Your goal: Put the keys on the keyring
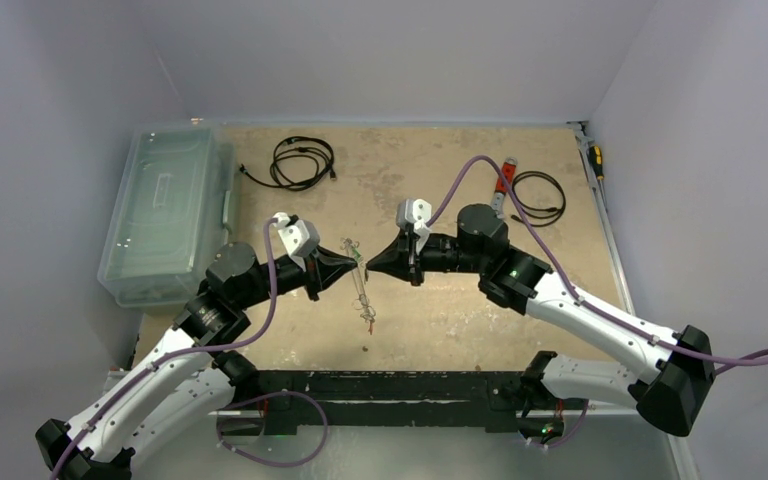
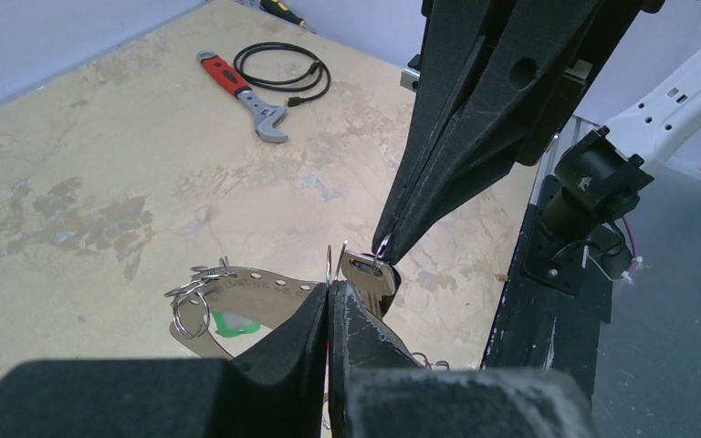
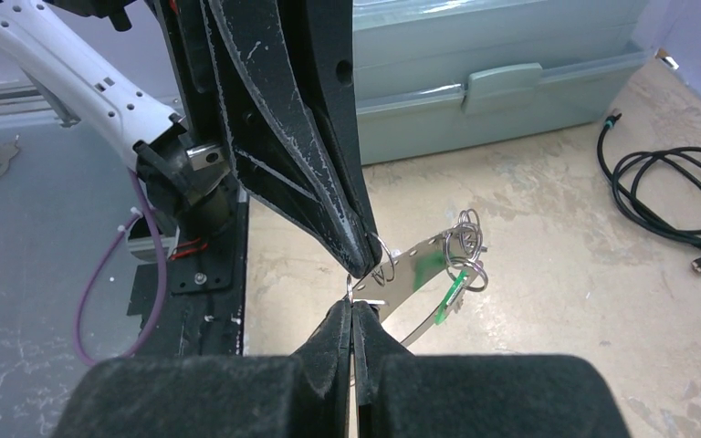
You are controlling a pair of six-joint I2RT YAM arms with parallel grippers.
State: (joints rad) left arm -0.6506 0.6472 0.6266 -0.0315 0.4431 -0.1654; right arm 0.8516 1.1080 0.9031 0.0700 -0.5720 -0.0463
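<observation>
My two grippers meet tip to tip above the middle of the table. The left gripper (image 1: pixel 353 266) (image 2: pixel 330 288) is shut on the keyring (image 2: pixel 256 287) (image 3: pixel 417 271), a flat grey band with holes that curves away from its fingertips. Small wire rings (image 2: pixel 196 283) and a green tag (image 2: pixel 233 323) (image 3: pixel 448 294) hang on that band. The right gripper (image 1: pixel 371 265) (image 3: pixel 353 307) is shut on a silver key (image 2: pixel 371 279) by its little ring, right beside the left fingertips. From above, the keyring (image 1: pixel 361 285) hangs edge-on between the grippers, with more keys (image 1: pixel 368 321) at its low end.
A red-handled wrench (image 1: pixel 501 185) (image 2: pixel 246 96) and a black coiled cable (image 1: pixel 538 195) (image 2: pixel 283 73) lie at the back right. Another cable (image 1: pixel 302 162) (image 3: pixel 666 192) lies at the back left. A clear lidded bin (image 1: pixel 165 215) (image 3: pixel 493 82) stands on the left. A black rail (image 1: pixel 390 385) runs along the near edge.
</observation>
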